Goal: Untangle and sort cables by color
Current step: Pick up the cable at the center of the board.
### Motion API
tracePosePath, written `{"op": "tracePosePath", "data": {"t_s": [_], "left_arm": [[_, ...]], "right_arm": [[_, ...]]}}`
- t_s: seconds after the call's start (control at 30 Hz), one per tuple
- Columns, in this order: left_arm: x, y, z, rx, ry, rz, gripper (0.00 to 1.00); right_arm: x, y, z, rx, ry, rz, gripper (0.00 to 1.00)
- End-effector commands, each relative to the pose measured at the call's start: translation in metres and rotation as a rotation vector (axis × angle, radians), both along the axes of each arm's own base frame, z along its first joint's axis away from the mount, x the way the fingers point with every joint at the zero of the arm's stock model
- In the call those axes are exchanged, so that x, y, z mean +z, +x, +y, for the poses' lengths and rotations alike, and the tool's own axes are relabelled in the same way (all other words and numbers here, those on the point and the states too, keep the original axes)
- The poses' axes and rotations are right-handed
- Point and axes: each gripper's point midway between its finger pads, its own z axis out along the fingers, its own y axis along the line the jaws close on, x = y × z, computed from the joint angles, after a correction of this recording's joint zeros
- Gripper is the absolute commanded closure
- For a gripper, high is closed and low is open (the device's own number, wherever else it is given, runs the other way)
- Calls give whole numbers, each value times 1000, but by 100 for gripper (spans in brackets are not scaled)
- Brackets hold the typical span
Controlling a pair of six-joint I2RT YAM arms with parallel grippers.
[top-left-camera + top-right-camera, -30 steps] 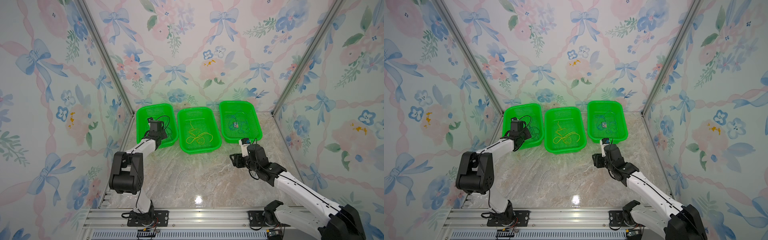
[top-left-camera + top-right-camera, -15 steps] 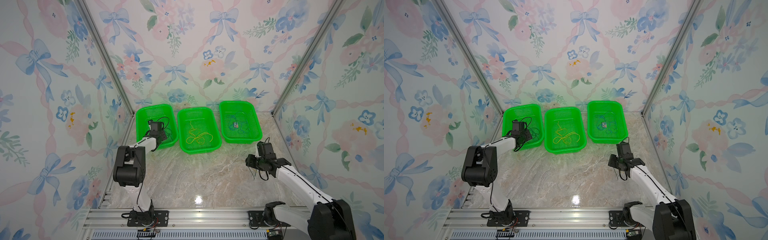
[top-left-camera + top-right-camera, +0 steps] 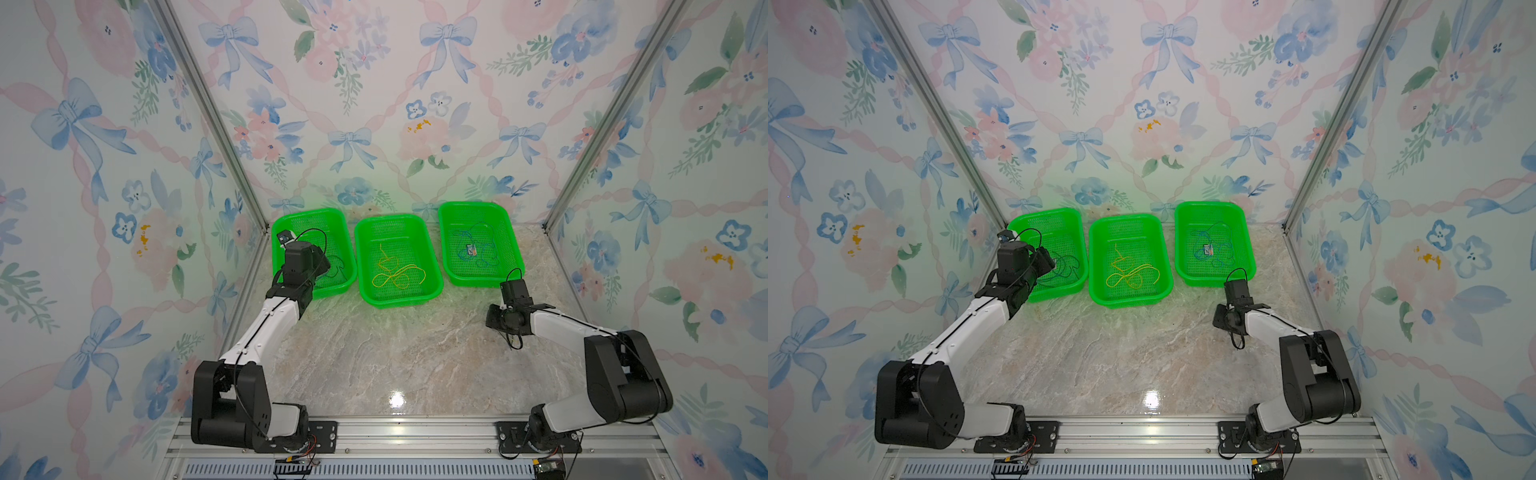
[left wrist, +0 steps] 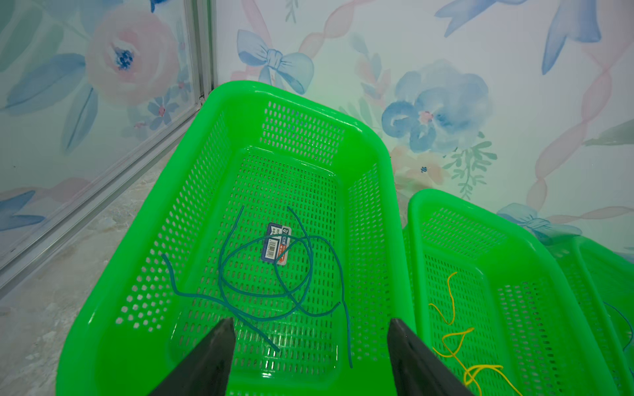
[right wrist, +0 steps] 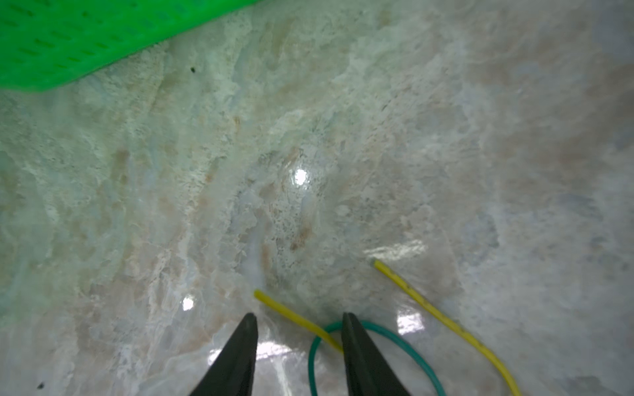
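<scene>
Top views, both: find yellow cables [image 3: 395,277] in the middle basket [image 3: 392,217], blue cables [image 3: 482,264] in the right basket [image 3: 473,204].

Left wrist: see left gripper [image 4: 310,320] spread wide, empty, above dark green cables [image 4: 310,271] in the left basket [image 4: 302,94].

Right wrist: close right gripper [image 5: 296,317], half parted and gripping nothing yet, on the yellow cable [image 5: 281,309] alone, near the right edge of the table [image 5: 343,137]; avoid the green loop [image 5: 310,363] beside one finger.

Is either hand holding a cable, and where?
Nothing held: left hand open over the dark green cables; right hand open, a yellow cable loose between its fingers.
</scene>
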Motion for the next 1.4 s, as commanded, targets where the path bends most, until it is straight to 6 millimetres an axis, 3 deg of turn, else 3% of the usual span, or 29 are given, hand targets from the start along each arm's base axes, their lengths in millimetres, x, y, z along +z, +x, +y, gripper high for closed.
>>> {"op": "tracePosePath", "data": {"t_s": [0.0,0.2,0.4,0.5,0.6,0.77,1.07,1.2,1.37], "left_arm": [[-9,-21,-14,-12,23,13,25],[-7,-48,-31,-69,-29,-23,25],[0,-58,-60,-187,-76,-44,24],[3,-62,-76,-251,-114,-46,24],[7,-69,-105,-348,-130,-48,24],[12,-86,-162,-523,-148,-39,24],[14,-121,-279,-883,-189,28,26],[7,-126,-306,-955,-154,37,25],[-9,-132,-321,-1036,-106,32,24]], "right_arm": [[-7,4,-7,-27,-37,21,59],[-8,5,-2,-2,-58,31,82],[5,9,6,38,-107,-4,99],[21,7,15,65,-113,-49,100],[39,1,25,74,-86,-106,100],[69,-12,49,159,-41,-200,100],[129,-32,111,363,87,-377,100],[151,-36,131,437,121,-444,100],[189,-44,166,621,173,-667,100]]}}
